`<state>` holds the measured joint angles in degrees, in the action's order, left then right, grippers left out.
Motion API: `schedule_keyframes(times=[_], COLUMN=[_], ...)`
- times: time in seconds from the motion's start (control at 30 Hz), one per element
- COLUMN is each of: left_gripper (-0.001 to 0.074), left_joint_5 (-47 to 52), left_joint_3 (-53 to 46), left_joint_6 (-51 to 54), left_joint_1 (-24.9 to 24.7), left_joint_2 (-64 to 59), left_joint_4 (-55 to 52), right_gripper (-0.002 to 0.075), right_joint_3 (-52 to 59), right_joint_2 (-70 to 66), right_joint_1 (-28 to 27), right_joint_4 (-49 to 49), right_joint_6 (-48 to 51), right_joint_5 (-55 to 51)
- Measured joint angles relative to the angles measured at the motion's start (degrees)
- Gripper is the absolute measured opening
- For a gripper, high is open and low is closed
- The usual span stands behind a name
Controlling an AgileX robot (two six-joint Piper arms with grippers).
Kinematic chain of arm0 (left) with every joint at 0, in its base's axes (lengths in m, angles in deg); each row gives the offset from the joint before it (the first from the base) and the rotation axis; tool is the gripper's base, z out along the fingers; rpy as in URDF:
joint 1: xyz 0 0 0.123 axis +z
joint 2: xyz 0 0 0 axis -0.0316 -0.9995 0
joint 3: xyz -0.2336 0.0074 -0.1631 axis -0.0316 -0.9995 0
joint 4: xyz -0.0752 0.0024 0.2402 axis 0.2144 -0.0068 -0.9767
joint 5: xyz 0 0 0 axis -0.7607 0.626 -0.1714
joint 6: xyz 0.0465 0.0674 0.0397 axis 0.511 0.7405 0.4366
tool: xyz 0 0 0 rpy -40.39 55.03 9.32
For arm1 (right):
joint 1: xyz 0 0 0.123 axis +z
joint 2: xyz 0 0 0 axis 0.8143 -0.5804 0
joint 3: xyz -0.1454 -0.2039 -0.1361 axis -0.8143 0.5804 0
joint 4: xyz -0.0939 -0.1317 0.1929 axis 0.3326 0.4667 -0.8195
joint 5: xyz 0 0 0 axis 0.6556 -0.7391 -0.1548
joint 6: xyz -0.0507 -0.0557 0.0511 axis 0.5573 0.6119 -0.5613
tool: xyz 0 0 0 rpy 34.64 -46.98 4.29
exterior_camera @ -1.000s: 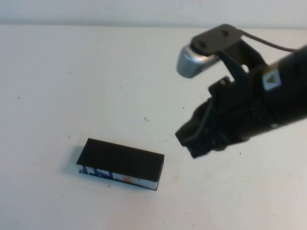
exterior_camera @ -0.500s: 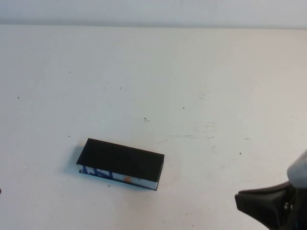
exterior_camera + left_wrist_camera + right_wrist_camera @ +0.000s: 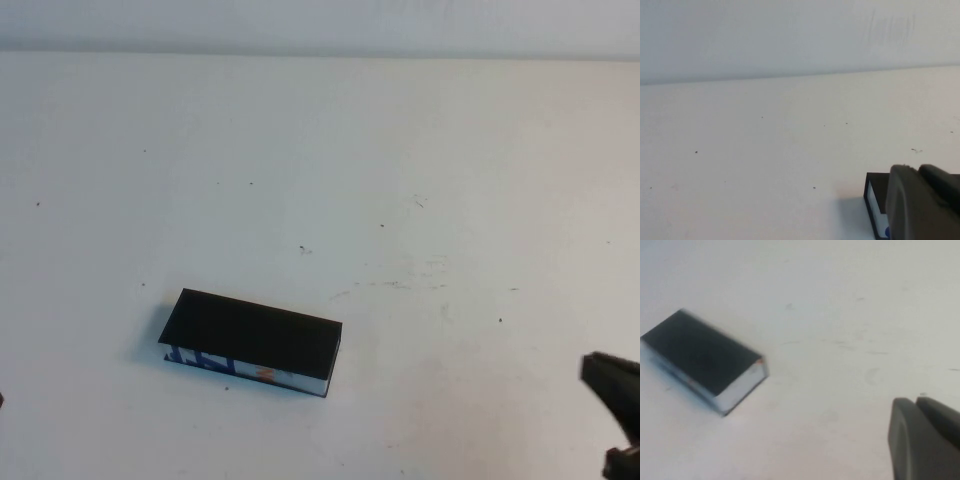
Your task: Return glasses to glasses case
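The glasses case [image 3: 250, 343] lies with its lid down on the white table [image 3: 320, 180], left of centre near the front. Its blue, white and orange side faces the camera. The glasses are not in view. My right gripper [image 3: 612, 385] is at the front right corner of the high view, well right of the case. In the right wrist view its fingers [image 3: 916, 402] are together and empty, with the case [image 3: 702, 360] far off. My left gripper [image 3: 917, 170] is shut and empty, well above the table and away from the case [image 3: 873, 197].
The table is bare white with a few small dark specks [image 3: 303, 249]. A pale wall [image 3: 320, 25] runs along its far edge.
My right arm has pulled back from above the table's middle right to the front right corner. The case has not moved.
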<state>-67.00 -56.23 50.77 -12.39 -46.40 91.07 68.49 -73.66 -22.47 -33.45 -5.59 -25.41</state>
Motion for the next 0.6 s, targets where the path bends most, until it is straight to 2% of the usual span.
schedule_keyframes(times=[0.2,0.3,0.43,0.6], left_gripper=[-0.0003,-0.0003,-0.0003,-0.0003], left_joint_5=[0.3,0.3,0.4,0.4], left_joint_3=[0.0,0.0,0.0,0.0], left_joint_6=[0.0,0.0,0.0,0.0], left_joint_1=[0.0,0.0,0.0,0.0], left_joint_2=[0.0,0.0,0.0,0.0], left_joint_4=[0.0,0.0,0.0,0.0], right_gripper=[-0.0011,-0.0011,-0.0011,-0.0011], right_joint_3=[10.1,13.7,16.4,16.7], right_joint_2=[11.1,19.0,28.8,37.5], right_joint_1=[-19.6,-26.1,-31.1,-33.0], right_joint_4=[0.4,0.9,1.0,2.1], right_joint_6=[0.0,0.0,0.1,0.1], right_joint_5=[5.5,5.6,3.7,-5.9])
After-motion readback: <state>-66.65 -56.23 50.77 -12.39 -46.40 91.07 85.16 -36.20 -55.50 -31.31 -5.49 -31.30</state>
